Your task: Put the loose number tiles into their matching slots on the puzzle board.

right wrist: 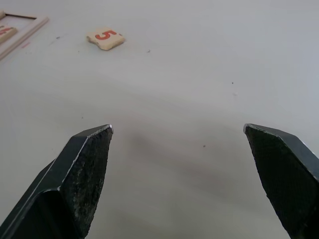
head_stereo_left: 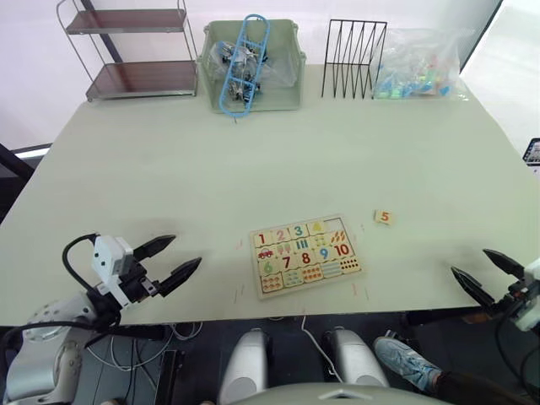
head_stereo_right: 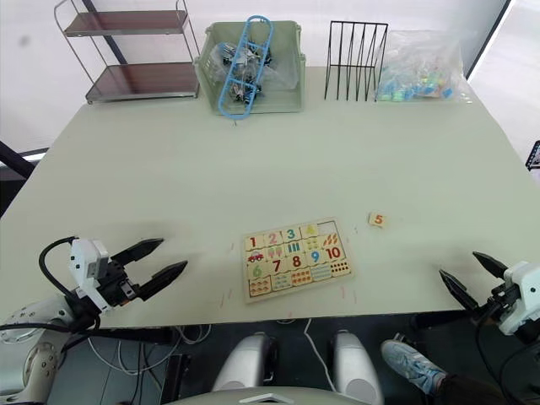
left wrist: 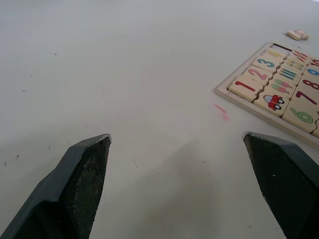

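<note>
With both my black two-fingered grippers, left (head_stereo_left: 168, 258) and right (head_stereo_left: 478, 272), spread wide and empty at the near table edge, the flat light-wood puzzle board (head_stereo_left: 307, 255) holds 1 to 4, so I judge the last step is fetching the small wooden red-orange 5 tile (head_stereo_left: 384, 217) lying just beyond the board's empty corner slot (head_stereo_left: 337, 225) with my right.

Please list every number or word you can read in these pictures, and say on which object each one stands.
"5": loose tile on the table, right of the puzzle board.
"1", "2", "3": top row of tiles in the board.
"6", "7", "8", "9", "10": third row.
No words or brands are readable.
</note>
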`<state>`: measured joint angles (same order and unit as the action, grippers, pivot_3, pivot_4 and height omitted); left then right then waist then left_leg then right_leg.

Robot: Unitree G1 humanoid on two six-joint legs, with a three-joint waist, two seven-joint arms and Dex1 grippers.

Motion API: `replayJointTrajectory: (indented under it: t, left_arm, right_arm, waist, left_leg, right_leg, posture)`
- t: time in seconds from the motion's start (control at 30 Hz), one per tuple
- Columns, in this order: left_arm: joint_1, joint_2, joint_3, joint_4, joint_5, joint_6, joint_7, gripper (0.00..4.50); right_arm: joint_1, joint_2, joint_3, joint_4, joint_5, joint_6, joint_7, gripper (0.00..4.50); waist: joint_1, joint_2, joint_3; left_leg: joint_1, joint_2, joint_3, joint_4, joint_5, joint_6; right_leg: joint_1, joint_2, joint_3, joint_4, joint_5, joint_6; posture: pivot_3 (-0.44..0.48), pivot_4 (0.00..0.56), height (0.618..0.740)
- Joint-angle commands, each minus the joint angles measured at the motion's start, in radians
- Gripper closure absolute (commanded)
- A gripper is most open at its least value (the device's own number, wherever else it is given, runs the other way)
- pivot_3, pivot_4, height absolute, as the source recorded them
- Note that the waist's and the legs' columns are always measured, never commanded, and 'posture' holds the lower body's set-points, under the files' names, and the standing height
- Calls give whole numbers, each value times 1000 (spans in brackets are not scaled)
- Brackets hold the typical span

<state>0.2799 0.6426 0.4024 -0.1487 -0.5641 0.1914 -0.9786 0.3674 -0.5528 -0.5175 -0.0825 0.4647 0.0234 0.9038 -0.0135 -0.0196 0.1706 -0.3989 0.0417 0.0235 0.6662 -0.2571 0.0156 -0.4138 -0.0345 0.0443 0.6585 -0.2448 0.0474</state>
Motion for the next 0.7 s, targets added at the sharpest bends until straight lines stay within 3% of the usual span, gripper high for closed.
replayJointTrajectory:
  t: [0.03, 0.7]
  left_arm:
    - [8, 1, 36, -42, -21, -2, 9, 0]
    - [-3, -25, 10, -41, -6, -23, 49, 0]
  right_arm:
    - [8, -2, -6, -70, 34, 20, -16, 89]
    - [-53, -12, 10, -1, 36, 12, 22, 89]
  waist:
    - [0, 0, 0]
    - [0, 0, 0]
  left_leg:
    - [0, 0, 0, 0, 0, 0]
    - [0, 0, 1, 0, 0, 0]
  right_leg:
    - [0, 0, 0, 0, 0, 0]
    - [0, 0, 0, 0, 0, 0]
  posture:
    - [0, 150, 740]
    - [0, 150, 740]
